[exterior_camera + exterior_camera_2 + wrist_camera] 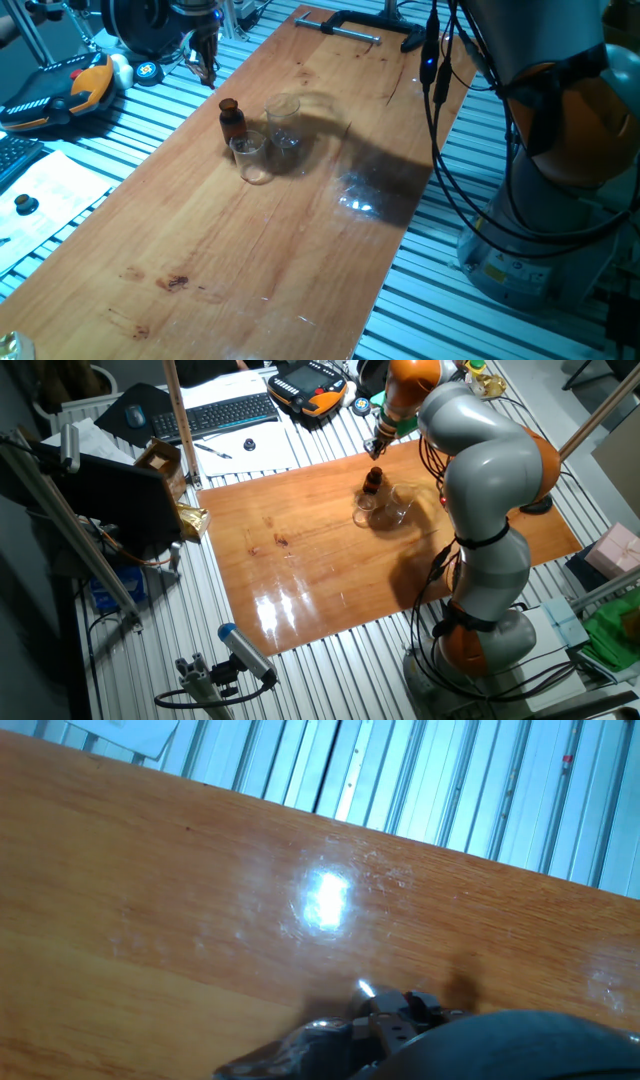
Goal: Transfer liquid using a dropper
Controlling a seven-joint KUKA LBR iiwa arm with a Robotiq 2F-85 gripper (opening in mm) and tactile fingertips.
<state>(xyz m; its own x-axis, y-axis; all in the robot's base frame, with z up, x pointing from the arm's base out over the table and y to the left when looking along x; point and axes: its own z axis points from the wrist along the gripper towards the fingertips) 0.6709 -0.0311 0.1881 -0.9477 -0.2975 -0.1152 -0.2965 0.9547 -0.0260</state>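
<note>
My gripper (206, 62) hangs over the far left edge of the wooden board (260, 250), up and to the left of the small brown bottle (231, 118). Its fingers stand close together on a thin reddish piece, the dropper (209, 74), which is small and hard to make out. Two clear glass cups (250, 156) (283, 120) stand right beside the bottle. The other fixed view shows the gripper (375, 448) just behind the bottle (373, 480) and the cups (366, 512). In the hand view bare board (200, 870), the slatted table beyond its edge and blurred finger parts (390, 1015) appear.
An orange and black teach pendant (60, 90) and a round black tool (147, 72) lie on the slatted table left of the board. A metal clamp (350, 30) sits at the board's far end. Black cables (440, 80) hang by the robot base (540, 200). A keyboard (215, 415) lies beyond.
</note>
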